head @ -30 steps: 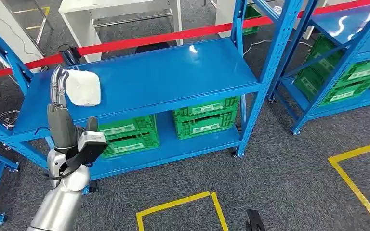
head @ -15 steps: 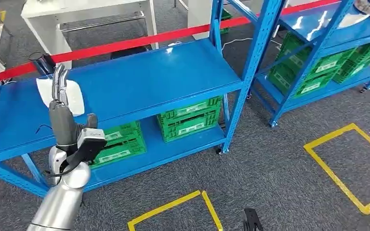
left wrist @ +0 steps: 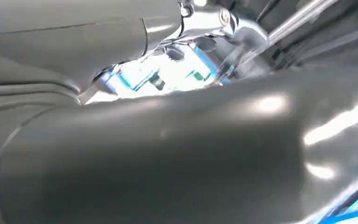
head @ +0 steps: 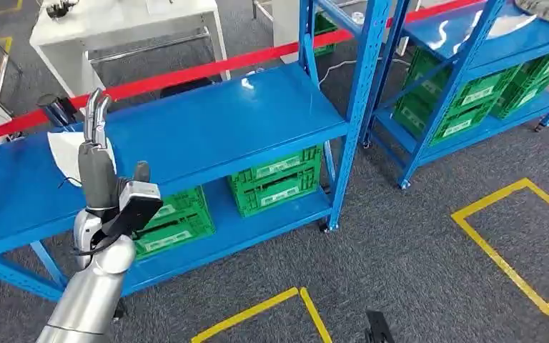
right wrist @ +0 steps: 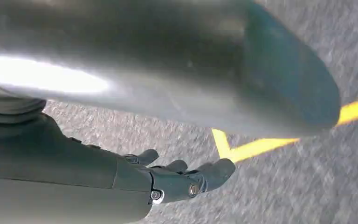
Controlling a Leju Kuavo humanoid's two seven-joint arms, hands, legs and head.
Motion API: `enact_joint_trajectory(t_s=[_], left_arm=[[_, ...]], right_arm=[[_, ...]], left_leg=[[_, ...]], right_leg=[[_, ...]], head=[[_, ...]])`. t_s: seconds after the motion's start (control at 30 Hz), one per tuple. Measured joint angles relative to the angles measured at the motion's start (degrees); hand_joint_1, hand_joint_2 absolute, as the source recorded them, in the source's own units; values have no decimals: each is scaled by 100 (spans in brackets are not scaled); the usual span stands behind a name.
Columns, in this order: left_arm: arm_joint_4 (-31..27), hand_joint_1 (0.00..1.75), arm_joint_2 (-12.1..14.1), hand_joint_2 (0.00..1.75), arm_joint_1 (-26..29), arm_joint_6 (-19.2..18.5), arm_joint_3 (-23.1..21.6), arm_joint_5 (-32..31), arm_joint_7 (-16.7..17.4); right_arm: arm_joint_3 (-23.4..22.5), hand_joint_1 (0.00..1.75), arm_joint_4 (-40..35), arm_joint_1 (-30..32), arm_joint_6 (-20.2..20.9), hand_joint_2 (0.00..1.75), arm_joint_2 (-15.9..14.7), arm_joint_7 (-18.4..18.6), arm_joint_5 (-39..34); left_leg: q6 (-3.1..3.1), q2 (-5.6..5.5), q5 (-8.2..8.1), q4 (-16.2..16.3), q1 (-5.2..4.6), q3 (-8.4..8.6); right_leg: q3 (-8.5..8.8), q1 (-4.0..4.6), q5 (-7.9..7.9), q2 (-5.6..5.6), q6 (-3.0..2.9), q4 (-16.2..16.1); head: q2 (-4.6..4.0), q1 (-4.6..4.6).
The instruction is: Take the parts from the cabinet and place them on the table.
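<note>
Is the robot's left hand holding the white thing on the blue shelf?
No. The left hand is raised, fingers straight and empty; the white part lies on the shelf behind it.

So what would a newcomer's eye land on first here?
Probably the raised left hand, fingers pointing up in front of a white part lying at the left end of the blue rack's top shelf. Next, the green crates on the shelf below, and the red tape stretched behind the rack.
</note>
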Motion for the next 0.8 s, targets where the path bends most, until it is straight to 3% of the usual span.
enact_joint_trajectory(t_s=[0.03, 0.1, 0.13, 0.17, 0.23, 0.27, 0.3, 0.33, 0.37, 0.4, 0.43, 0.47, 0.5, 0.53, 0.6, 0.63, 0.67, 0.7, 0.73, 0.77, 0.8], left_arm=[[0, 0, -26, 0, -53, 0, 0, 2, 6], [0, 0, -59, 0, -11, 0, 0, 20, 4], [2, 0, -61, 0, 24, 0, 0, 22, 4], [2, 0, -61, 0, 43, 0, 0, 24, 4], [2, 0, -61, 0, 61, 0, 0, 28, 4], [2, 0, -63, 0, 60, 0, 0, 28, 4], [7, 0, -63, 0, 59, 0, 0, 31, 7], [9, 0, -66, 0, 68, 0, 0, 35, 2], [-2, 0, -66, 0, 75, -2, -9, 46, 2], [0, 0, -66, 0, 85, -2, -13, 75, 0], [-6, 0, -72, 0, 81, -2, -15, 81, -2], [-7, 0, -72, 0, 66, -2, -17, 87, 2], [-22, 0, -72, 0, 64, -2, -17, 90, 0], [-24, 0, -72, 0, 58, -2, -17, 90, -2], [-20, 0, -74, 0, 61, -2, -20, 90, 0], [-18, 0, -74, 0, 62, -2, -20, 92, -2], [-13, 0, -72, 0, 65, -2, -20, 107, -2], [-11, 0, -68, 0, 66, -2, -20, 127, -11], [-7, 0, -66, 0, 66, -2, -20, 133, -17], [4, 0, -63, 0, 67, 0, -20, 140, -18], [11, 0, -66, 0, 73, 0, -20, 140, -26]], right_arm=[[2, 0, 0, -3, 2, 0, 11, 2, 0], [2, 0, 0, -2, -2, 0, -7, 4, 0], [2, 0, 0, 6, -7, 0, -13, 9, 0], [2, 0, 0, 16, -9, 0, -24, 9, 0], [2, 0, 0, 37, -9, 0, -50, 7, 0], [0, 0, 0, 35, -9, 0, -50, 7, 0], [2, 0, 24, 50, 11, 0, 7, 9, 0], [0, 0, 13, 20, 4, 0, -3, -4, -2], [-2, 0, 20, 61, -4, 0, 16, 15, -4], [-4, 0, 11, 77, -20, 0, -24, 9, -4], [-4, 0, 22, 86, -11, 0, 13, 11, -4], [-4, 0, 20, 78, -11, 0, 13, 11, -7], [-6, 0, 20, 84, -2, 0, 17, 9, -5], [-7, 0, 20, 81, -7, 0, 22, 9, -7], [-4, 0, 20, 81, -13, 0, 26, 9, -7], [-7, 0, 20, 80, -13, 0, 24, 9, -7], [-7, 0, 20, 81, -13, 0, 24, 9, -9], [-7, 0, 20, 84, -13, 0, 26, 9, -9], [-9, 0, 20, 88, -11, 0, 26, 9, -9], [-9, 0, 22, 94, -9, 0, 31, 9, -13], [-11, 0, 43, 141, 6, 0, 108, 11, -15]], left_leg=[[-1, 9, 20, -12, 36, 9], [-71, 7, 21, -6, 101, 4], [-143, 3, 18, 4, 158, -5], [-207, -1, 6, 20, 212, -5], [-450, -13, -120, 191, 429, -23], [-596, -10, -229, 375, 519, -66], [-722, -1, -319, 505, 447, -155], [-772, -25, -424, 764, 499, -260], [-834, -3, -494, 806, 469, -319], [-879, -5, -537, 829, 479, -300], [-922, -9, -581, 860, 477, -300], [-953, -17, -495, 1059, 478, -409], [-903, -11, -464, 1408, 469, -632], [-873, -10, -504, 1799, 448, -915], [-763, -11, -796, 2511, 344, -1500], [-672, -16, -915, 2685, 268, -1736], [-569, -26, -923, 2615, 187, -1815], [-416, -44, -826, 2365, 79, -1807], [-189, -80, -612, 1947, -54, -1729], [112, -159, -218, 1427, -215, -1611], [421, -296, 395, 907, -426, -1470]], right_leg=[[-150, 4, -198, 39, 43, 244], [-557, -54, -592, 41, 103, 922], [-670, -91, -618, 39, 135, 1083], [-661, -126, -537, 37, 181, 1022], [-291, -289, 4, 14, 356, 182], [-141, -371, 86, 21, 540, -196], [-309, -297, -104, 186, 612, 81], [-396, -325, -490, 109, 322, 195], [-423, -353, -337, 100, 223, 338], [-430, -393, -415, 104, 144, 440], [-413, -402, -451, 134, 102, 524], [-385, -363, -504, 169, 67, 511], [-320, -351, -536, 124, 38, 502], [-236, -323, -567, 147, 41, 445], [-55, -244, -599, 159, 10, 299], [61, -175, -621, 183, -23, 207], [172, -109, -639, 214, -52, 128], [283, -37, -659, 236, -85, 39], [403, 51, -673, 254, -111, -60], [526, 111, -685, 264, -142, -177], [616, 48, -690, 276, -168, -282]], head=[[0, 5], [0, 13], [0, 16], [0, 16], [0, 16], [0, 24], [0, 87], [0, 178], [0, 109], [0, 72], [0, 82], [0, 44], [0, 13], [0, -13], [0, -39], [0, -43], [0, -46], [0, -50], [0, -65], [0, -83], [0, -51]])
